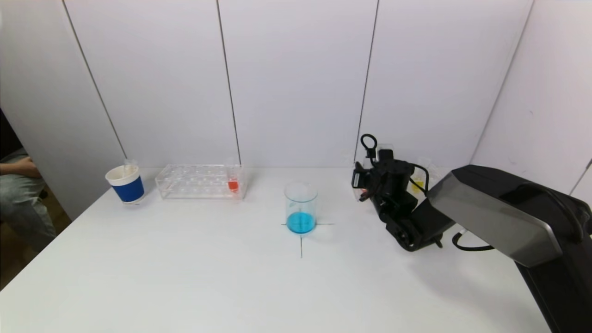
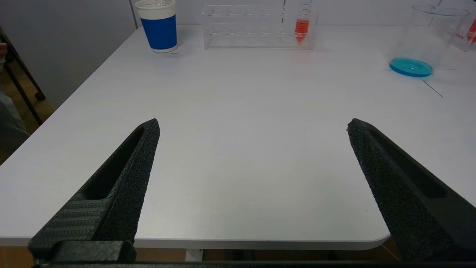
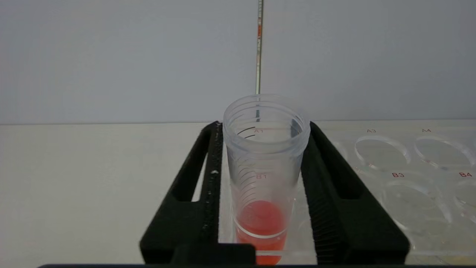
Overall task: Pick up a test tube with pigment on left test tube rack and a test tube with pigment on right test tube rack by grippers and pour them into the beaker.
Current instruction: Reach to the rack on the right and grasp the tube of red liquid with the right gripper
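My right gripper [image 1: 366, 186] is at the right rack [image 3: 398, 175], mostly hidden behind the arm in the head view. Its fingers are on both sides of a clear test tube with red pigment [image 3: 262, 186] that still stands in the rack; the gripper [image 3: 264, 128] is closing on it. The beaker [image 1: 300, 208] with blue liquid stands at the table's centre, on a cross mark. The left rack [image 1: 199, 181] holds a tube with red pigment [image 1: 233, 184] at its right end. My left gripper [image 2: 253, 124] is open and empty above the table's near edge, out of the head view.
A blue and white paper cup [image 1: 126, 184] stands left of the left rack. A yellow-pigment tube [image 1: 417, 184] shows behind the right arm. A seated person [image 1: 14, 185] is at the far left. A white wall stands close behind the racks.
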You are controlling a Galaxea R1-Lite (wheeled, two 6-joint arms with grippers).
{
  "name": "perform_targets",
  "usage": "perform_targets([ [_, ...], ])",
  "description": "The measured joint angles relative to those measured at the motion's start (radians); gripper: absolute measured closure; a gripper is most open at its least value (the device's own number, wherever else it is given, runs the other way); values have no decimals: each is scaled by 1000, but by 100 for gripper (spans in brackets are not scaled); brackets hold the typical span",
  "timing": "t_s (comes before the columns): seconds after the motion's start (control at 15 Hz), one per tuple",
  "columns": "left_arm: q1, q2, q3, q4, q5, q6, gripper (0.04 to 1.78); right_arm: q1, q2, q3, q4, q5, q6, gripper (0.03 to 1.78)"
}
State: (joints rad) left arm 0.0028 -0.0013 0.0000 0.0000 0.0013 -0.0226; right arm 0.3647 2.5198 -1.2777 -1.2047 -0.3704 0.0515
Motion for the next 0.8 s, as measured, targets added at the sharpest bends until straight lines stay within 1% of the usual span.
perform_targets([
  [0.07,0,0,0,0,0,0,6,0,0,0,1,0,0,128],
  [0.13,0,0,0,0,0,0,6,0,0,0,1,0,0,131],
  [0.27,0,0,0,0,0,0,6,0,0,0,1,0,0,128],
  [0.8,0,0,0,0,0,0,6,0,-1,-1,3,0,-3,128],
])
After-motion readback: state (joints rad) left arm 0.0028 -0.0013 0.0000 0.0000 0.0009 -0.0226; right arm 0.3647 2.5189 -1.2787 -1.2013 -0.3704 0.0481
